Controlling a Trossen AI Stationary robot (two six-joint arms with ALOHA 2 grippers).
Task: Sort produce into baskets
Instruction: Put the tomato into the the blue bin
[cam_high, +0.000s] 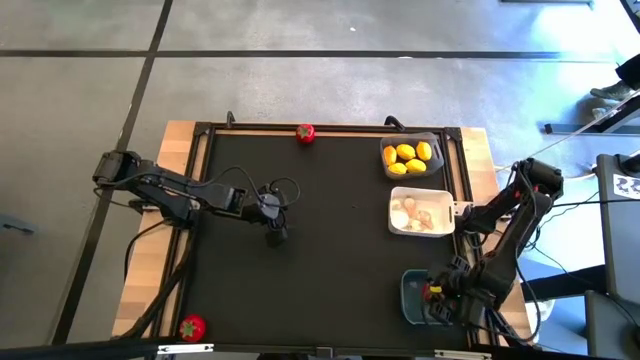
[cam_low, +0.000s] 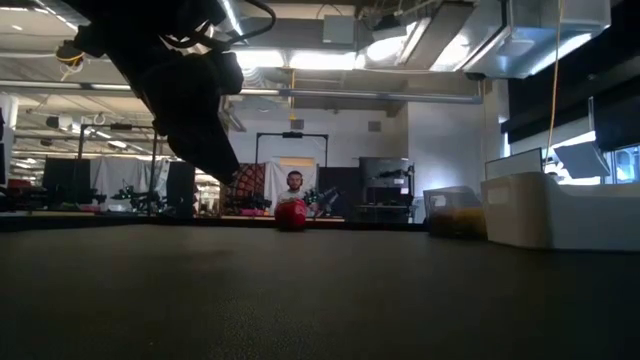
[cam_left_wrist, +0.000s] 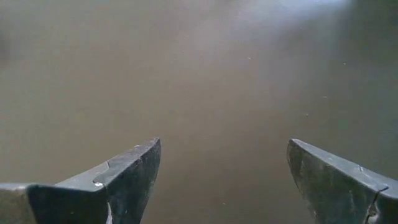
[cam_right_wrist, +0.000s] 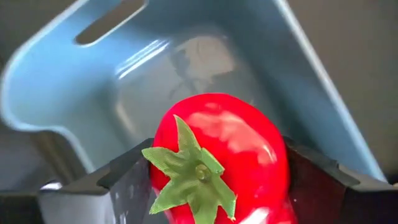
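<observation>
sorting is at the drop-off step for one red fruit: the right end effector (cam_right_wrist: 211, 186) pinches a red tomato-like fruit (cam_right_wrist: 217, 155) between its two fingers, green top facing the wrist camera, and hovers directly over the blue-grey basket (cam_high: 412, 298) at the lower right of the high view. that basket looks bare inside, though the arm hides part of it. next move, as i judge it, is to lower a little, spread the fingers and let the fruit fall into the basket. the left end effector (cam_high: 274, 220) hangs over the bare middle of the dark surface (cam_high: 330, 230), fingers spread wide with nothing between them. two more red fruits lie loose: one at the top edge (cam_high: 305, 132), one at the lower left corner (cam_high: 192, 326). lemons (cam_high: 410, 157) already sit in the dark grey basket (cam_high: 438, 139) at upper right, and pale bulbs (cam_high: 415, 214) in the white basket (cam_high: 396, 200) just below it. the lower-left fruit is probably the left arm's next target.
</observation>
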